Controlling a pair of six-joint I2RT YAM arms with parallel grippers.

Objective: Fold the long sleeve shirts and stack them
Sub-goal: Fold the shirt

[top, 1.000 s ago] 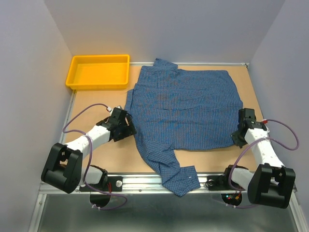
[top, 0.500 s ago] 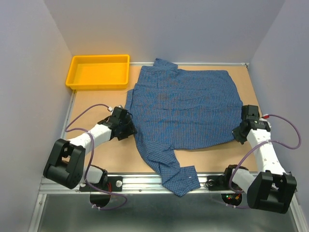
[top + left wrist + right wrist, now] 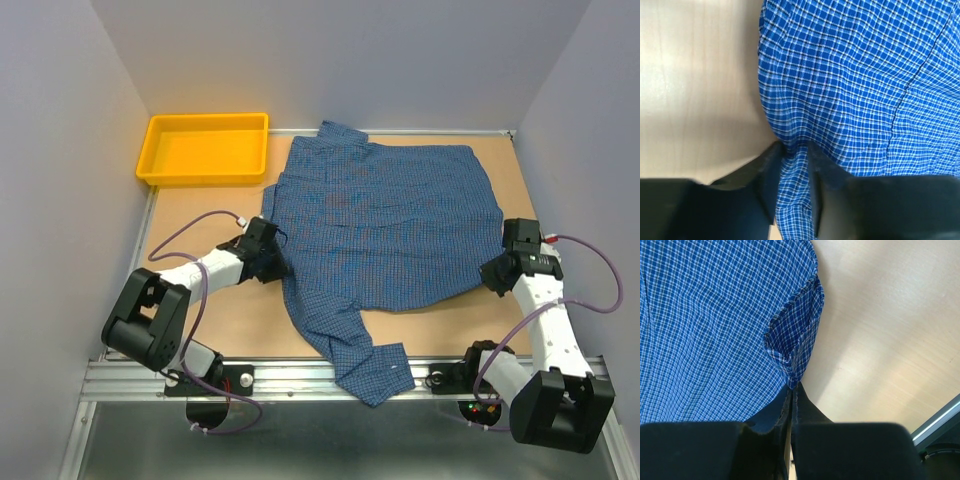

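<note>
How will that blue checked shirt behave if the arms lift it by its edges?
Probably floppy: the shirt puckers into soft folds where the right gripper pinches its edge. Likely thin and light, since it bunches between the fingers of the left gripper. The sleeve sprawled toward the near edge would likely dangle.

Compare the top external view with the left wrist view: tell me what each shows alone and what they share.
Only the top external view: the whole shirt spread flat, one sleeve trailing toward the near edge, the yellow tray at the far left, and the right gripper at the shirt's right edge. Only the left wrist view: the left gripper pinching a bunched fold of the checked cloth. Both: the shirt's left edge on the wooden table.
</note>
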